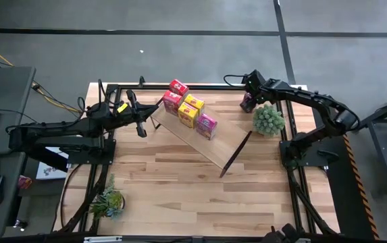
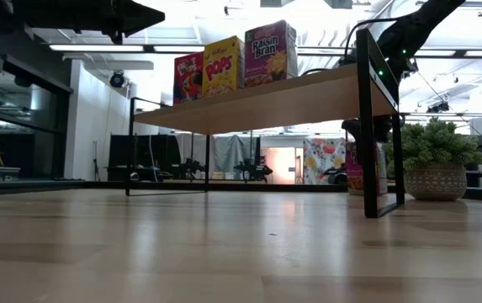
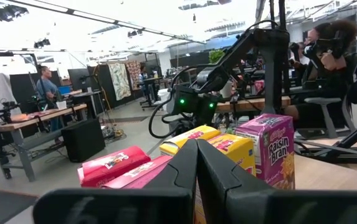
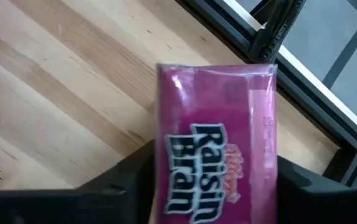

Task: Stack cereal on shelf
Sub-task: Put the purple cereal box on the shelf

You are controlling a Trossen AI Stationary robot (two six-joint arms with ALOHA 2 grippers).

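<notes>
The shelf (image 1: 210,145) stands slantwise in the middle of the table, a light-wood board on black end frames (image 2: 367,126). On it stand several cereal boxes: red (image 1: 178,86), yellow (image 1: 188,115) and magenta (image 1: 207,125). They also show in the low view, red (image 2: 188,77), yellow (image 2: 222,66) and magenta (image 2: 270,52). My left gripper (image 1: 151,111) is shut and empty, raised by the shelf's left end and pointing at the boxes (image 3: 262,149). My right gripper (image 1: 248,101) is at the table's far right, closing on another magenta Raisin Bran box (image 4: 215,155). My right gripper pinches the magenta box between its two fingers (image 4: 128,174), by its broad front and back faces. The fingers come from above, pointing down. The box stands upright below them (image 2: 354,168), behind the shelf's end frame. Whether its bottom touches the table I cannot tell.
A green potted plant (image 1: 269,120) stands just near of my right gripper, and another plant (image 1: 109,201) is at the near left. The black table frame (image 4: 271,31) runs along the far edge. The near half of the tabletop (image 1: 200,196) is bare wood.
</notes>
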